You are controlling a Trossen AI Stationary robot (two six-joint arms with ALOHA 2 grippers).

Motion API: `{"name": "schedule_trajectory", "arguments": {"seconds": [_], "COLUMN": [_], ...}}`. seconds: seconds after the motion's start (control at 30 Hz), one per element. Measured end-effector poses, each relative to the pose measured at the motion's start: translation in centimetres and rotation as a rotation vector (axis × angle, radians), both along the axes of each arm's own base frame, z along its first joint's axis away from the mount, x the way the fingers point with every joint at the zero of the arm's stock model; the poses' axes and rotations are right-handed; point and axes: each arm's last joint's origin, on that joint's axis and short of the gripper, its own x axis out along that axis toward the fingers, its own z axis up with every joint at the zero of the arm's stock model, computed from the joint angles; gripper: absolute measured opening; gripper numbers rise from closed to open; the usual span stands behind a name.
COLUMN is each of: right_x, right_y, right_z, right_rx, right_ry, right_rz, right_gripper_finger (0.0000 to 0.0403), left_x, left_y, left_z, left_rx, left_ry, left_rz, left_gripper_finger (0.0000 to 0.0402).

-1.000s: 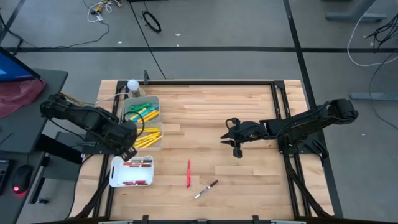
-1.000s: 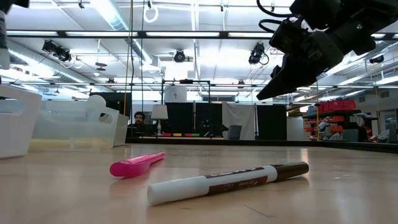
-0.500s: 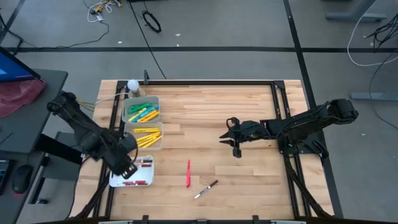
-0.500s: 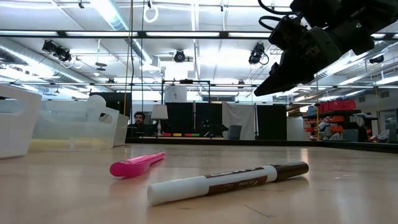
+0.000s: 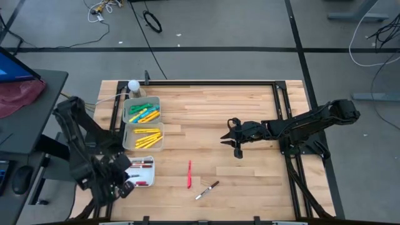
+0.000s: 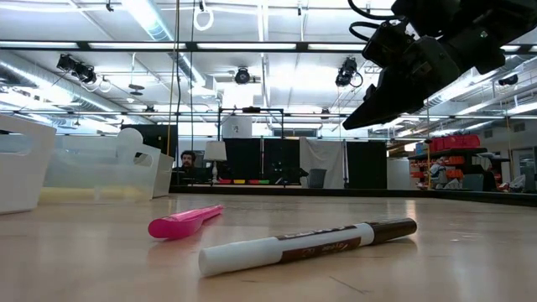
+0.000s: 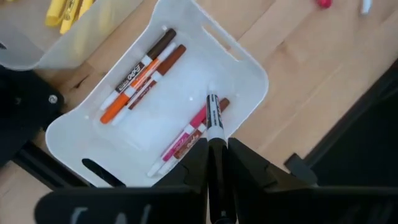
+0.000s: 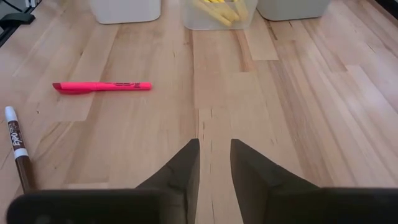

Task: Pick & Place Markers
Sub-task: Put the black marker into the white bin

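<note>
Room: a large hall with ceiling lights behind the table; a person (image 6: 190,159) sits far off in the low view.
Table (image 5: 250,106): pale butcher-block wood in a dark frame, seen from above.
Left arm: folded at the table's 8 o'clock corner, its wrist over the white bin.
Right arm: reaches in from 3 o'clock, ending near the table's middle.
White bin (image 5: 117,169): at 8 o'clock, below the two clear bins; it holds several dry-erase markers (image 7: 142,73) with brown, orange and pink ends.
Green-marker bin (image 5: 128,109): clear, at 10 o'clock, holding green, yellow and light blue markers.
Yellow-marker bin (image 5: 160,136): clear, between the other two bins, holding yellow highlighters (image 5: 145,139).
Left gripper (image 7: 214,155): fingers pinched onto a black-capped marker (image 7: 214,121), its tip over the white bin's inside; whether it touches the markers below cannot be told.
Right gripper (image 5: 229,141): raised above bare wood, at 1 o'clock from the loose markers; fingers (image 8: 183,168) a narrow gap apart, holding nothing.
Pink highlighter (image 5: 189,174): flat on the table at 6 o'clock, well right of the white bin.
Brown marker (image 5: 207,190): white barrel, dark cap, lying slantwise just beside the pink highlighter at its 4 o'clock, not touching.
</note>
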Motion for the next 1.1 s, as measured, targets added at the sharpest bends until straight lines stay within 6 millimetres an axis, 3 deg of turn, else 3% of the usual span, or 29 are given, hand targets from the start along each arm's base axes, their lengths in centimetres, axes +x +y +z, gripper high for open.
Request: {"name": "schedule_trajectory", "arguments": {"seconds": [0.23,0.6,0.9,1.1], "right_x": [0.0,0.0,0.0,0.0], "right_y": [0.0,0.0,0.0,0.0], "right_z": [0.0,0.0,0.0,0.0], "right_rx": [0.0,-0.005,-0.022,-0.021], "right_ry": [0.0,0.0,-0.001,-0.001], "right_rz": [0.0,0.004,0.014,0.015], "right_gripper_finger": [0.0089,0.0089,0.0089,0.0089], "left_x": [-0.4,0.0,-0.6,-1.5], "left_y": [-1.7,-1.3,0.7,2.2], "left_z": [-1.6,-2.1,-6.6,-9.7], "left_rx": [0.103,0.161,0.113,0.036], "left_ry": [-0.02,-0.017,-0.049,0.026], "left_rz": [0.003,0.028,0.046,0.054], "left_gripper_finger": [0.0047,0.0044,0.0045,0.0049]}}
